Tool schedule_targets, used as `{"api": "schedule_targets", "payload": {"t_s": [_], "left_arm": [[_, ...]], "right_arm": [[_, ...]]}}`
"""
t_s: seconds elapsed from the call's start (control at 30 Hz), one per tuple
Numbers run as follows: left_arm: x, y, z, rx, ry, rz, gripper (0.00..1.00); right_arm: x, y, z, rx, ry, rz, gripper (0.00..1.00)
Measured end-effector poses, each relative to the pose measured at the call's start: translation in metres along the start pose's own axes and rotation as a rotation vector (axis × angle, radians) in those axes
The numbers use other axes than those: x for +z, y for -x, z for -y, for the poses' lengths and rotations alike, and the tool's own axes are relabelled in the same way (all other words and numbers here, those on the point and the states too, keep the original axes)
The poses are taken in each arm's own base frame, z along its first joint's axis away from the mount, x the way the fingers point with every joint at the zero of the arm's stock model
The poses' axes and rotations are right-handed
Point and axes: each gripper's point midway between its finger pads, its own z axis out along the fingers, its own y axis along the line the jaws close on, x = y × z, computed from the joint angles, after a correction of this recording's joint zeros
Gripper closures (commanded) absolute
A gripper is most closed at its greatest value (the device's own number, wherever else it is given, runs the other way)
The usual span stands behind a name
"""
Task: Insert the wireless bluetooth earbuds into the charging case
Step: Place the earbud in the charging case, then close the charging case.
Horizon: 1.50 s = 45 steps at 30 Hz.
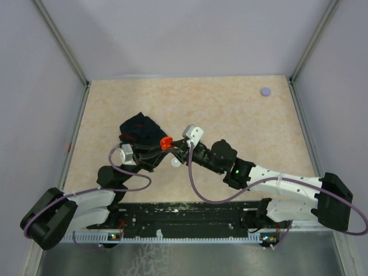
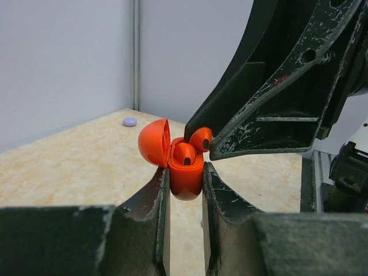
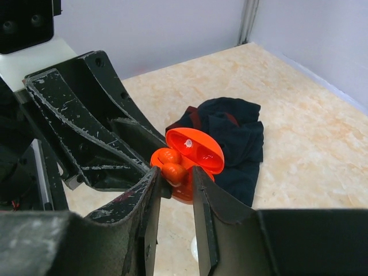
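Left jaws, nearly closed, clamp the base of the red case (image 2: 185, 181), its lid open, at the centre of the left wrist view. One red earbud (image 2: 185, 154) sits in the case. A second earbud (image 2: 201, 139) lies at its rim, touching the tips of the right jaws. These stand narrowly apart, and whether they grip it cannot be told. A dark cloth (image 3: 230, 138) lies behind on the desk (image 1: 230, 109).

The beige table (image 1: 241, 115) bears a crumpled dark cloth (image 1: 141, 129) and, well apart, a lavender disc (image 1: 265, 91).
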Motion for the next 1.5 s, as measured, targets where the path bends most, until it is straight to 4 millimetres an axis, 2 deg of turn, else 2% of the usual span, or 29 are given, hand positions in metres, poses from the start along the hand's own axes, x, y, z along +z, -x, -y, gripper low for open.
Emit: {"api": "schedule_targets", "payload": {"t_s": [0.37,0.5,0.7,0.97,1.07,1.23,1.37,1.5], "left_arm": [[-0.001,0.003,0.001,0.042,-0.008,0.005,1.0],[-0.002,0.008,0.002,0.067,-0.01,0.018,1.0],[-0.002,0.023,0.004,0.113,-0.015,0.061,1.0],[-0.003,0.018,0.001,0.122,-0.002,0.04,1.0],[-0.003,0.017,0.0,0.124,-0.002,0.036,1.0],[-0.005,0.009,0.0,0.121,-0.001,0.004,1.0],[-0.006,0.003,0.003,0.116,-0.02,-0.023,1.0],[-0.009,-0.007,0.009,0.099,-0.061,-0.065,1.0]], "right_arm": [[-0.001,0.0,-0.002,0.0,0.008,-0.003,0.59],[-0.008,0.0,0.011,0.001,-0.068,-0.029,0.57],[-0.017,-0.01,0.033,0.006,-0.199,-0.103,0.51],[-0.016,-0.015,0.021,0.009,-0.133,-0.123,0.45],[-0.017,-0.014,0.019,0.009,-0.12,-0.127,0.38],[-0.021,0.003,0.019,0.019,-0.052,-0.114,0.34],[-0.025,0.019,0.036,0.068,-0.015,-0.09,0.31],[-0.03,0.025,0.049,0.146,0.044,-0.089,0.3]]}}
